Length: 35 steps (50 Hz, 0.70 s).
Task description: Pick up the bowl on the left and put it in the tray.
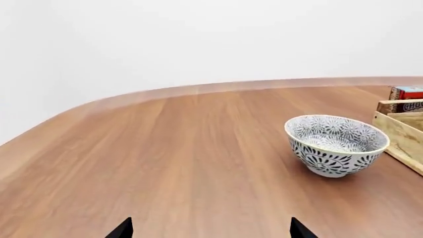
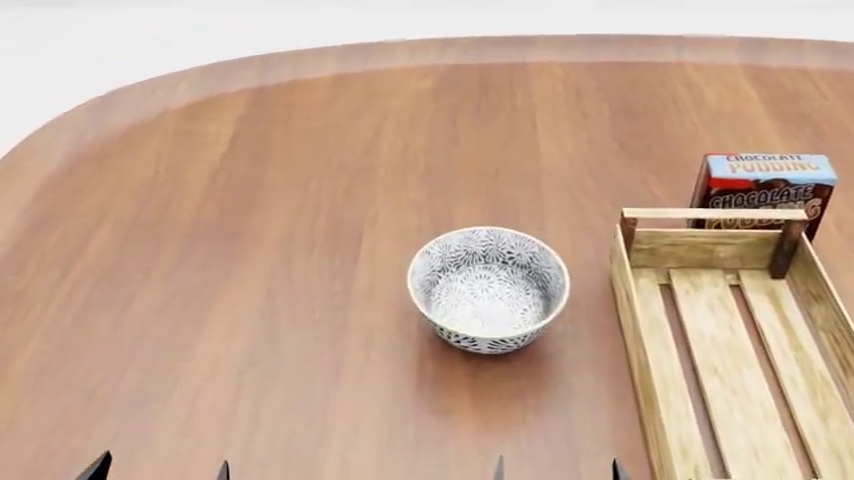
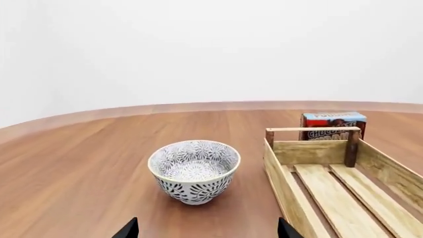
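The bowl (image 2: 489,288) is white with a dense grey-blue floral pattern and stands upright and empty on the wooden table, just left of the tray (image 2: 638,330), a light-wood slatted crate. The same bowl (image 1: 336,145) and tray (image 1: 400,133) show in the left wrist view, and the bowl (image 3: 193,170) and tray (image 3: 286,183) in the right wrist view. My left gripper (image 2: 158,468) and right gripper (image 2: 557,468) sit at the near table edge, both open with nothing between their fingers; only the dark fingertips (image 1: 123,229) (image 3: 130,229) show. Both stand well short of the bowl.
A chocolate pudding box (image 2: 763,187) stands upright just behind the tray's far end. The wooden table (image 2: 240,230) has a rounded far-left corner with a white floor beyond it.
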### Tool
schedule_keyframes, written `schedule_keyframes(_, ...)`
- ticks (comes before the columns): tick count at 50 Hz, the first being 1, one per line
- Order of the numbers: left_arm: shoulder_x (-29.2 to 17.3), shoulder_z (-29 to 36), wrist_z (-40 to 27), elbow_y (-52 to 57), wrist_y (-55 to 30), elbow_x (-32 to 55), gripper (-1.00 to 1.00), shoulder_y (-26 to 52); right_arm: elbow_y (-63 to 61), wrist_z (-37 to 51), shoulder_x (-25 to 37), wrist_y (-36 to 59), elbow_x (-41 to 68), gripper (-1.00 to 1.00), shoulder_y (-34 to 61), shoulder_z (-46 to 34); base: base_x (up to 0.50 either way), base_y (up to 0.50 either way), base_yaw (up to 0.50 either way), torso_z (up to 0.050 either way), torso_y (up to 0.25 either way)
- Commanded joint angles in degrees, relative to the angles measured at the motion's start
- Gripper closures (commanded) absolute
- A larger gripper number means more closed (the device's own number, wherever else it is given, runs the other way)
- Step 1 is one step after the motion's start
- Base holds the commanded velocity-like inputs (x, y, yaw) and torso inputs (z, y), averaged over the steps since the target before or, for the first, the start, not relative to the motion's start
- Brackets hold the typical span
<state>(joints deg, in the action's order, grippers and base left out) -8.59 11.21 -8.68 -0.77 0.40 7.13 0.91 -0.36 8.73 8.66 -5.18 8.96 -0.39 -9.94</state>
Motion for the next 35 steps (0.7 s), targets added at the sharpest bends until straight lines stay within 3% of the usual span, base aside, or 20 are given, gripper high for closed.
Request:
schedule_keyframes(1, -0.38, 0.52, -0.42, -0.08, 0.01, 0.27, -1.00, 0.14, -0.52, -0.34, 0.29, -0.86, 2.61, -1.00, -0.23, 0.47, 0.50, 0.00, 0.00, 0.000, 0.000)
schedule_keyframes(11, -0.67, 0.77, -0.89, -0.09, 0.11, 0.56, -1.00, 0.24, 0.06, 1.34, 0.47, -0.22, 0.88, -1.00, 0.16, -0.31, 0.50, 0.00, 0.00, 0.000, 0.000)
schedule_keyframes(17, -0.98, 0.22, -2.37, 1.22, -2.28, 0.51, -1.00, 1.22, 0.81, 4.49, 0.34, 8.37, 0.51, -1.00, 2.50, 0.15, 0.08, 0.00, 0.00, 0.000, 0.000)
schedule_keyframes(21, -2.81, -1.04, -2.93, 11.71, -12.81, 3.62, -1.00, 2.41, -7.49, 5.80, 2.06, 17.28, 1.22, -1.00, 3.41, 0.40, 0.00, 0.00, 0.00, 0.000, 0.000)
schedule_keyframes(22, -3.60, -1.83, -3.34, 17.55, -18.58, 5.80, -1.00, 3.16, -12.67, 5.86, 3.22, 23.50, 2.76, -1.00, 4.68, 0.77, 0.00, 0.00, 0.00, 0.000, 0.000)
schedule_keyframes(28, -6.92, -3.42, -4.37, 34.41, -33.98, 12.20, -1.00, 6.70, -29.46, 6.53, 7.32, 43.64, 7.28, -1.00, 9.27, 1.02, 0.00, 0.00, 0.00, 0.000, 0.000)
schedule_keyframes(31, -7.80, -7.64, -7.28, 44.43, -51.18, 21.46, -1.00, 13.09, -40.86, 7.44, 8.82, 57.67, 13.19, -1.00, 14.16, 4.40, 0.00, 0.00, 0.00, 0.000, 0.000)
schedule_keyframes(35, -7.48, -11.95, -9.27, 50.68, -60.36, 28.46, -1.00, 18.26, -47.39, 8.50, 8.55, 67.64, 18.74, -1.00, 19.55, 8.78, 0.00, 0.00, 0.00, 0.000, 0.000)
